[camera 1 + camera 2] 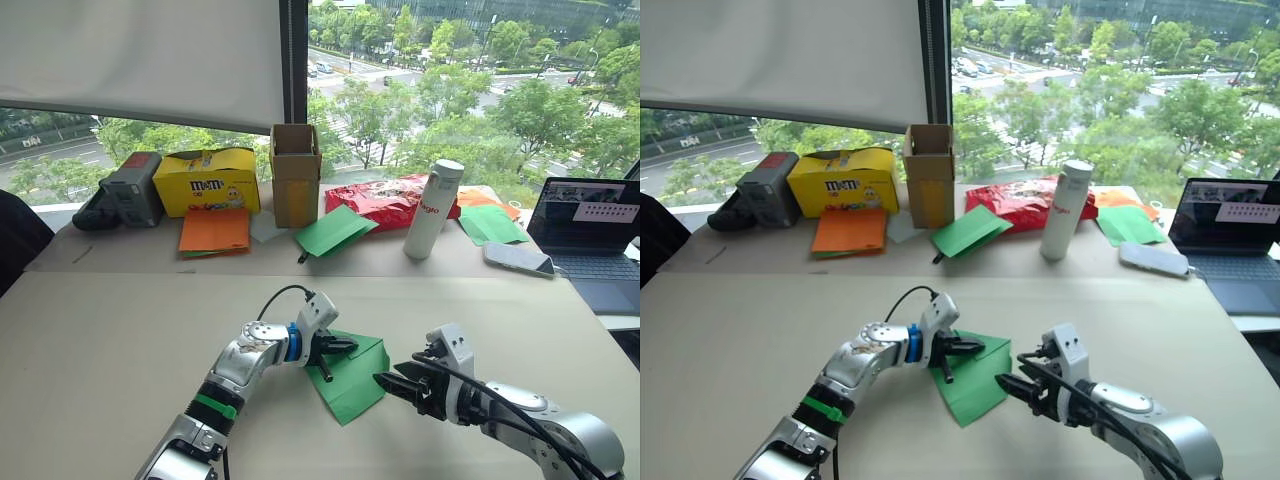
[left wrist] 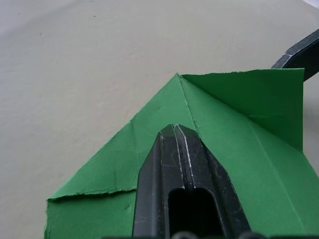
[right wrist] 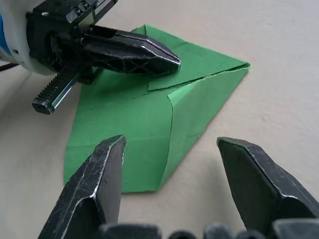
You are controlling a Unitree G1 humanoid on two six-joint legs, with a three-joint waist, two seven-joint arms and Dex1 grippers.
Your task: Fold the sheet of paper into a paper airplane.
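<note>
Sheet of paper (image 3: 149, 124) beneath closed left fingers (image 3: 149, 52) (seemingly touching), just beyond spread right fingers (image 3: 99, 184).

a bright green sheet of paper (image 1: 350, 378) lies on a beige table (image 1: 110, 340). both grippers have black fingers (image 3: 127, 50). at the upper left, a yellow m&m's box (image 1: 206, 180) above orange paper sheets (image 1: 215, 230); upper centre, a brown cardboard box (image 1: 295, 175), a red snack bag (image 1: 385, 200), a white bottle (image 1: 432, 210).

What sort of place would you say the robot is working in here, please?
Probably an upper-floor office or lab: a large window looks down on trees and a road, with a laptop and a snack box on the long table.
</note>
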